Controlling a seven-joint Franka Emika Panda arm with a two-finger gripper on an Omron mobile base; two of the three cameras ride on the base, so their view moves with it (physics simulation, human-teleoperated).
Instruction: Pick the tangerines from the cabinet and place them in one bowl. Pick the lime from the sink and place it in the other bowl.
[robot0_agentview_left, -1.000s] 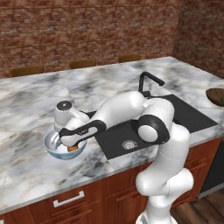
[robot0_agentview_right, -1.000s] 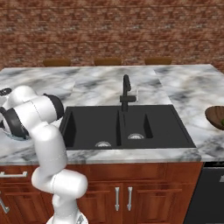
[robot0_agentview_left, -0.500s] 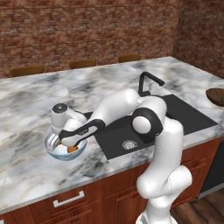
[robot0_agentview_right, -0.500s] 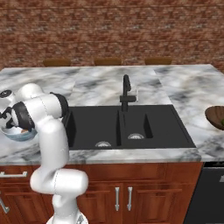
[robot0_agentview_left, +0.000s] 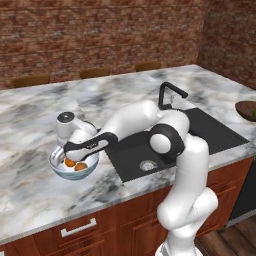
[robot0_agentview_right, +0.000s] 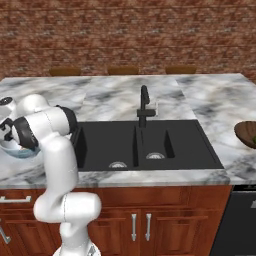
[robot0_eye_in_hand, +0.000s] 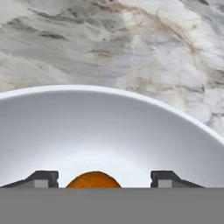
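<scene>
Hovering low over the pale bowl (robot0_agentview_left: 73, 165), the gripper (robot0_eye_in_hand: 99, 177) has its jaws spread apart and holds nothing; in the hand view one tangerine (robot0_eye_in_hand: 93, 180) sits between the two fingertips on the bottom of the bowl. The left base view shows two tangerines (robot0_agentview_left: 75, 165) lying side by side inside this bowl, so I judge that the tangerine step is just finishing and the lime step comes next. The bowl stands on the marble counter (robot0_agentview_left: 30, 130) to the left of the sink (robot0_agentview_left: 170, 145), near the front edge of the counter. Above the bowl the space is free, so the hand can rise straight up without touching the rim. To the right of the bowl is the sink with its black faucet (robot0_agentview_right: 144, 104); I cannot see the lime in the basin from here. Far to the right of the sink, the brown bowl (robot0_agentview_right: 247, 134) waits at the counter end.
</scene>
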